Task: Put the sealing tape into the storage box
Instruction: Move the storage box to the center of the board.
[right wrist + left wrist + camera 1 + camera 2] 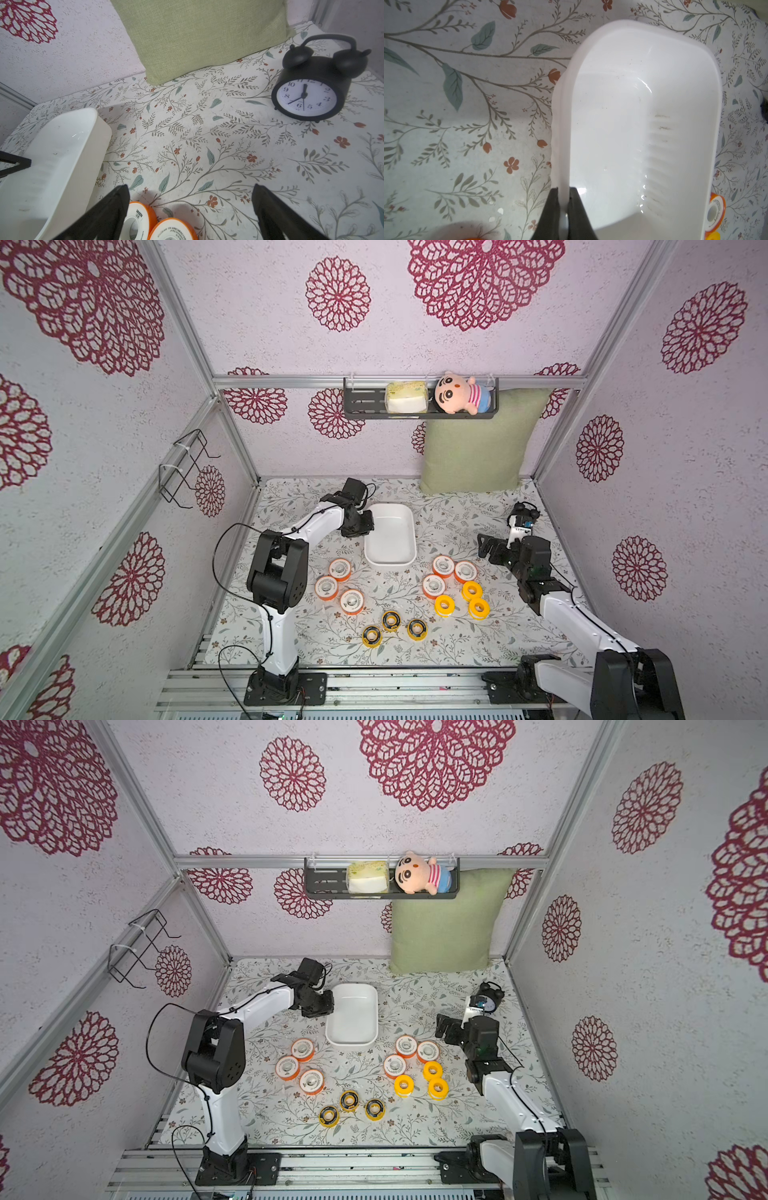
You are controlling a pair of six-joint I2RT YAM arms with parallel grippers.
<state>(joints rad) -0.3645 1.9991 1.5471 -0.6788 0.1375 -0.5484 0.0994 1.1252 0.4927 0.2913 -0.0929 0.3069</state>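
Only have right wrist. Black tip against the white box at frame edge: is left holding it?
Observer: Yes. The left gripper is shut on the storage box wall, one finger inside, one outside.
Operator: Anything in it?
Observer: Nothing; both top views show its floor bare.
Operator: Rolls beyond my two?
Observer: Twelve on the table: three orange rolls by the left arm, three black-faced rolls in the middle, three yellow rolls beside the orange trio near the right gripper.
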